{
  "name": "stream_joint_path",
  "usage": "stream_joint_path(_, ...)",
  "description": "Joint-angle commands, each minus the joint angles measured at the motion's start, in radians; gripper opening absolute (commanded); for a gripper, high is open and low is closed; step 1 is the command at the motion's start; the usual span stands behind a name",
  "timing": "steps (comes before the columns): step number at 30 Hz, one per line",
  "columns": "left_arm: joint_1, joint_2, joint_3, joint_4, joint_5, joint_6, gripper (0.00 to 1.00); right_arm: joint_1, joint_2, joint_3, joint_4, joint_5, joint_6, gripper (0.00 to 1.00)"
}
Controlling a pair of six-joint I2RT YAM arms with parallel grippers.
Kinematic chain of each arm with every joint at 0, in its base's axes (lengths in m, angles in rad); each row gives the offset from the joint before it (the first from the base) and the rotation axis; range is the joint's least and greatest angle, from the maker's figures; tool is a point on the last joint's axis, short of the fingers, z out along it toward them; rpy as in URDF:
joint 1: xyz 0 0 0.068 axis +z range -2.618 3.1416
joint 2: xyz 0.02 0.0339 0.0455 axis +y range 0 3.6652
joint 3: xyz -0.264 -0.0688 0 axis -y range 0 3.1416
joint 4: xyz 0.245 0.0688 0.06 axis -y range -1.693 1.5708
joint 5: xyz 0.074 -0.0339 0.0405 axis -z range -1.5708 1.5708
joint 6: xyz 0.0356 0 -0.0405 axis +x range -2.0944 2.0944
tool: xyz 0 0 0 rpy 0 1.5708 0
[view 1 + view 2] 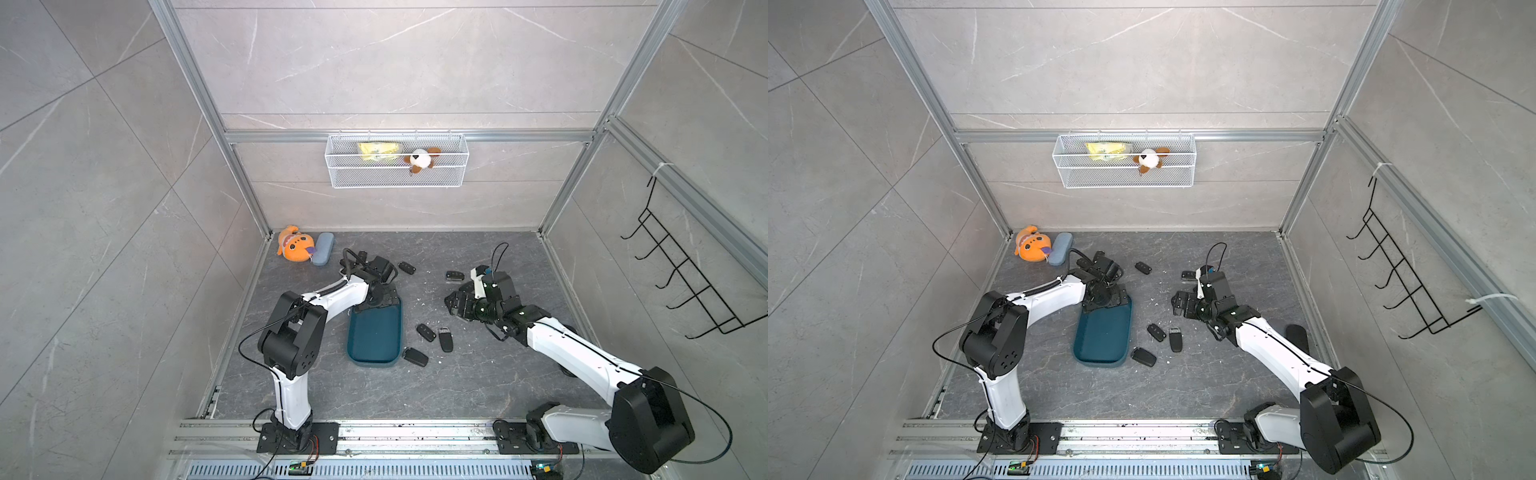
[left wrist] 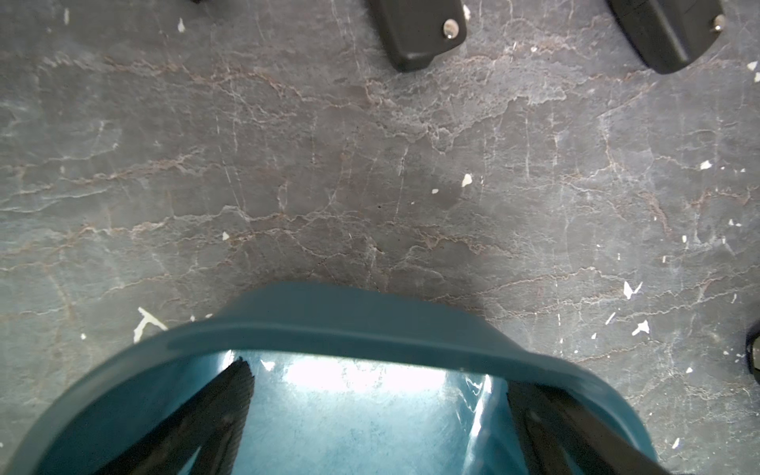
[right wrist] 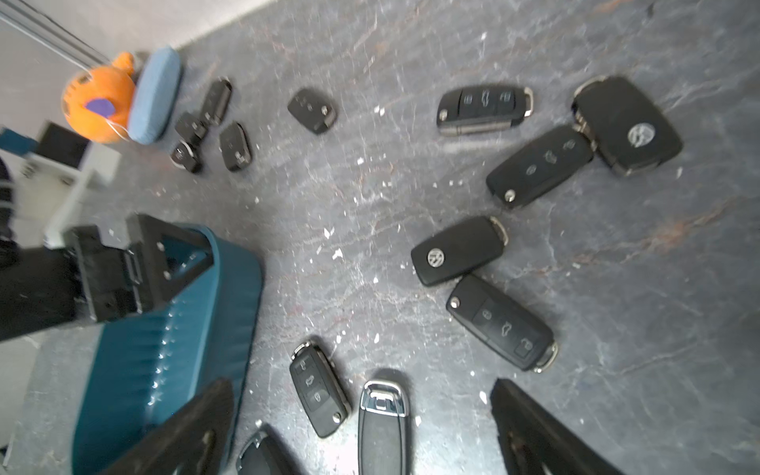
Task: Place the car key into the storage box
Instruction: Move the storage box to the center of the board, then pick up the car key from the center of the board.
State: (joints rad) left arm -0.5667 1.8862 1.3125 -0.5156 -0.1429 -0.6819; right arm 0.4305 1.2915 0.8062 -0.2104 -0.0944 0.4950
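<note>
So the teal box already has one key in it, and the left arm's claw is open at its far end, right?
No. The storage box holds no key: its floor is bare in both top views and the left wrist view. The car keys lie on the table. The left gripper is open at its far end.

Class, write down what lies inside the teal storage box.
No key shows in the box; the floor that shows is bare. The open left hand reaches into its far end, hiding whatever lies beneath it.

Dark marbled tabletop (image 1: 478,386); teal storage box (image 1: 376,336), scattered car keys (image 1: 426,332), orange plush (image 1: 294,244), blue case (image 1: 323,248)
</note>
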Motion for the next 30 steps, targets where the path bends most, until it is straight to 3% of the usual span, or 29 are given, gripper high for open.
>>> stream_joint_path(1,0.002,-0.051,-0.012,-0.001,0.038,-0.015,1.0,0.038,0.019,0.03,-0.074,0.061,-0.007,1.0)
stream_joint_path(5,0.002,-0.12,-0.05,0.014,0.064,-0.021,1.0,0.079,0.05,0.044,-0.147,0.076,-0.028,0.99)
stream_joint_path(11,0.002,-0.237,-0.09,0.012,0.094,-0.017,1.0,0.154,0.103,0.033,-0.221,0.095,-0.028,0.78)
stream_joint_path(19,0.002,-0.425,-0.163,0.022,0.048,0.029,1.0,0.243,0.14,0.019,-0.218,0.152,0.009,0.74)
stream_joint_path(30,0.002,-0.574,-0.236,-0.006,-0.023,-0.001,1.0,0.319,0.321,0.172,-0.206,0.155,-0.044,0.66)
